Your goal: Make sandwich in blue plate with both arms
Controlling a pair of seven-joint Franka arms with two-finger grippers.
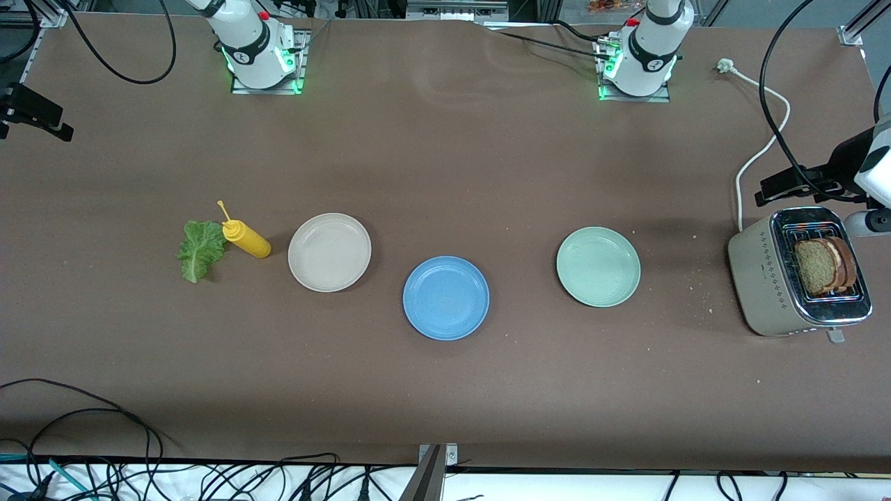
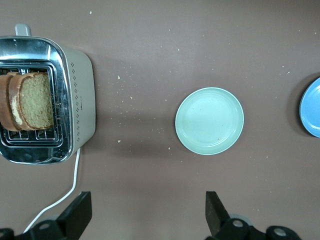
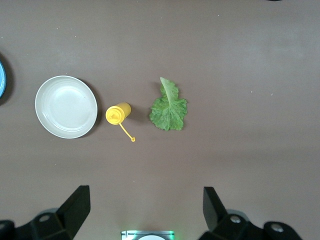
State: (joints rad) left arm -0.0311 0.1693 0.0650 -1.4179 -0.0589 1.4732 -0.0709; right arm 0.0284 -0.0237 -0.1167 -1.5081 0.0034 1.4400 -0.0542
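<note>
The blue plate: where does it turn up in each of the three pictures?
Front view: the blue plate lies mid-table, nearer the camera than the beige plate and pale green plate.
Left wrist view: a sliver at the picture's edge, beside the pale green plate.
Right wrist view: a thin edge sliver, beside the beige plate.
Shared landmark: the blue plate's neighbouring plates.

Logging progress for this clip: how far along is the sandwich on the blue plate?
Nothing is done yet. The blue plate lies bare. Both bread slices stand in the toaster at the left arm's end of the table, and the lettuce leaf lies on the table beside the yellow bottle. Nothing is in hand: the left gripper and right gripper are open and empty. All stacking remains.
</note>
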